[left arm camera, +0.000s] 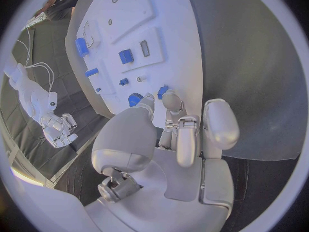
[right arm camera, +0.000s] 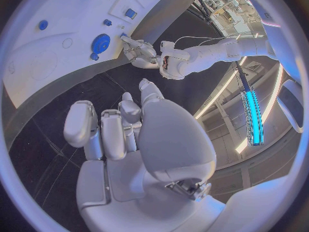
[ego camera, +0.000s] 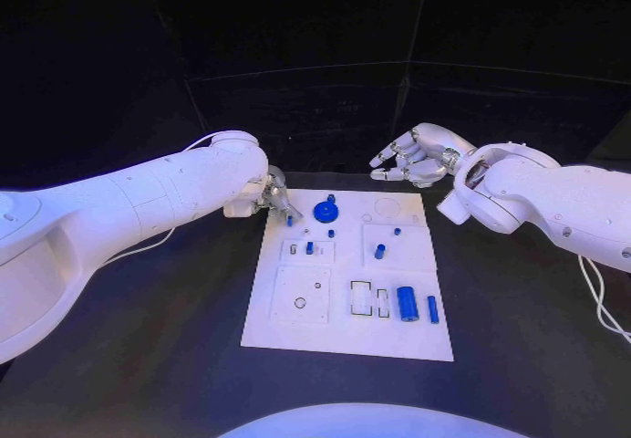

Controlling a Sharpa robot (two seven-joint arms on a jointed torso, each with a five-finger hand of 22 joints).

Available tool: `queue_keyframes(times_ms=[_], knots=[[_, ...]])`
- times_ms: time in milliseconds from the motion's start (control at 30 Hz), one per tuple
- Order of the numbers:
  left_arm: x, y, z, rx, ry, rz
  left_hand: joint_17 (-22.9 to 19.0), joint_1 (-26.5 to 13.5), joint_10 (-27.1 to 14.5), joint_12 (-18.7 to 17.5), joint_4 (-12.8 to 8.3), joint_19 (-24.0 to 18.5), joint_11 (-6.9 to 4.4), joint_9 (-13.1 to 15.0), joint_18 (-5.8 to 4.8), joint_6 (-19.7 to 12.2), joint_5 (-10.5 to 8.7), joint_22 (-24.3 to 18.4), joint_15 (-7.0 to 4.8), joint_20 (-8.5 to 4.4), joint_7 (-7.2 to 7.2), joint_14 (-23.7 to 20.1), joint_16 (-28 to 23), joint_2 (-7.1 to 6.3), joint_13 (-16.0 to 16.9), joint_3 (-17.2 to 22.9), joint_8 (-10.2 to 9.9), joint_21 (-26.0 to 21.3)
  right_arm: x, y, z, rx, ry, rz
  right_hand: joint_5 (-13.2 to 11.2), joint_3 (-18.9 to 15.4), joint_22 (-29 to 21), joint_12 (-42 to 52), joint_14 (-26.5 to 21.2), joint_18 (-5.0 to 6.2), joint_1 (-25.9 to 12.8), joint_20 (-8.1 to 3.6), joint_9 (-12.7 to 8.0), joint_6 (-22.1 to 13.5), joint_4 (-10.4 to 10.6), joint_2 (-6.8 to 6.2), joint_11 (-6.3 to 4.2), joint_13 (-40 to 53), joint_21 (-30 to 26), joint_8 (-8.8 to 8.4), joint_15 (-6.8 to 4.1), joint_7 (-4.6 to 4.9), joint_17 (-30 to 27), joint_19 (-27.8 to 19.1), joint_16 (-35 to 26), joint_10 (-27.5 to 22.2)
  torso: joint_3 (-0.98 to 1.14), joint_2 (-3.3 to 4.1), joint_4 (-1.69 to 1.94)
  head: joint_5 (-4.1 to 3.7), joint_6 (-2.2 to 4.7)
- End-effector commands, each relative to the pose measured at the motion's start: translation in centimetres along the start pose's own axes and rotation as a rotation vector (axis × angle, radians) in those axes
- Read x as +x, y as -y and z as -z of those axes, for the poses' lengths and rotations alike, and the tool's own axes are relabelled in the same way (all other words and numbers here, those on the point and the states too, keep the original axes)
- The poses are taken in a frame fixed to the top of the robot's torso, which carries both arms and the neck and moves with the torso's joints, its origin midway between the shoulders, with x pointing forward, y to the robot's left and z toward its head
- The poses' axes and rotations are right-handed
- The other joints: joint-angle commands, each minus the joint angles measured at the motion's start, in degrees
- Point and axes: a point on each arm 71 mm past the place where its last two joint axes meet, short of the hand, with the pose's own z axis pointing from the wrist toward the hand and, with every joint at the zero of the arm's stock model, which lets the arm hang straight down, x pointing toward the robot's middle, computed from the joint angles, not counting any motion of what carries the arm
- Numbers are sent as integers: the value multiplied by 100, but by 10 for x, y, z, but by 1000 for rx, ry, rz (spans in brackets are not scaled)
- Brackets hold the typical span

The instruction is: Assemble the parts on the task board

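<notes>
Left hand [ego camera: 273, 200] pinching a small blue peg [ego camera: 289, 219] at the white board [ego camera: 296, 336] edge.
Right hand [ego camera: 418, 156] empty, fingers loosely apart, above tabletop [ego camera: 526, 319] beyond the board; blue gear [ego camera: 327, 215] just beside the peg.

The task board [ego camera: 345, 342] is plain white on a black worktop [ego camera: 526, 328]. Its parts [ego camera: 407, 304] are blue.

The board [ego camera: 348, 342] lies mid-surface [ego camera: 158, 383]. The gear [ego camera: 327, 214] sits at its far end, the cylinder [ego camera: 408, 303] at its near right (a rod [ego camera: 433, 309] just right).
</notes>
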Motion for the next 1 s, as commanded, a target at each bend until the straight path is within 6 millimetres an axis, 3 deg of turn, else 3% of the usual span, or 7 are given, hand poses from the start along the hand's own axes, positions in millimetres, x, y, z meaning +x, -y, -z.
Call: queue_keyframes(times_ms=[33, 200, 467, 667, 767, 833, 1000], knots=[[0, 2, 0, 16, -6, -13, 1422, 65, -38, 37, -53, -12, -1, -10, -35, -6, -11, 10, 31, 11, 5, 585, -25, 38, -7, 10, -38, -5, 0, -1, -1, -3, -8, 1, 37, -5, -7, -14, 227, 57, -7, -31, -7, 16, -26, 55, 3, -1, -33, 31, -39, -3, -5, -28, -40, 7, 1, 0, -6, 23, -21], [0, 4, 0, 26, -6, -13, 1414, 226, -46, 39, -148, -18, -4, -18, -32, 0, -11, 2, 30, 12, 5, 583, -29, 181, -21, 89, -54, -13, 0, -1, -1, -1, -9, 2, 42, 0, -13, -18, 227, 58, -6, -31, -7, 17, -25, 65, 3, -6, -36, 33, -39, -3, -7, -32, -43, 5, 2, 3, -2, -13, -15], [0, 5, 0, 41, -4, -12, 1405, 712, -81, 16, -503, -25, -29, -46, -29, -37, -9, -1, 13, 2, -20, 581, -33, 429, -65, 448, -113, -23, -1, 0, -1, 0, -10, 2, 42, 0, -13, -18, 227, 58, -6, -31, -7, 17, -25, 65, 3, -6, -36, 33, -39, -3, -7, -32, -43, 5, -2, 0, -1, -7, -35], [0, 6, 1, 51, -1, -10, 1400, 1312, -152, -53, -1047, -33, -58, -95, -24, -145, 1, -9, -18, -25, -42, 579, -36, 563, -121, 1105, -220, -37, -1, 1, -1, 2, -10, 2, 47, 5, -18, -20, 224, 59, -3, -31, -8, 17, -24, 77, 3, -9, -40, 34, -40, -3, -20, -35, -52, 4, -3, 0, -3, -25, -40], [0, 6, 1, 56, 0, -9, 1395, 1251, -165, -97, -1210, -37, -5, -116, -29, -150, 3, -8, 16, -8, 23, 579, -38, 459, -172, 1529, -258, -44, -1, 1, -1, 3, -10, 2, 47, 5, -18, -20, 224, 59, -3, -31, -8, 17, -24, 77, 3, -9, -40, 34, -40, -3, -20, -35, -52, 4, -1, 1, -4, -31, -52], [0, 6, 1, 61, 2, -8, 1391, 1018, -144, -113, -1340, -38, 26, -124, -19, -136, -18, 0, 44, 9, 57, 578, -40, 284, -214, 2055, -275, -47, -1, 1, -1, 3, -10, 2, 47, 5, -18, -20, 224, 59, -3, -31, -8, 17, -24, 77, 3, -9, -40, 34, -40, -3, -20, -35, -52, 4, 0, 1, -3, -24, -60], [-1, 7, 1, 85, 14, 17, 1372, 733, -183, -186, -1534, -59, 21, -92, -12, -151, 12, -42, 70, 37, 76, 573, -49, 48, -343, 2805, -247, -86, -1, 1, -2, 3, -10, 2, 47, 5, -18, -20, 224, 59, -3, -31, -8, 17, -24, 77, 3, -9, -40, 34, -40, -3, -20, -35, -52, 4, -2, -4, 11, -22, -72]])
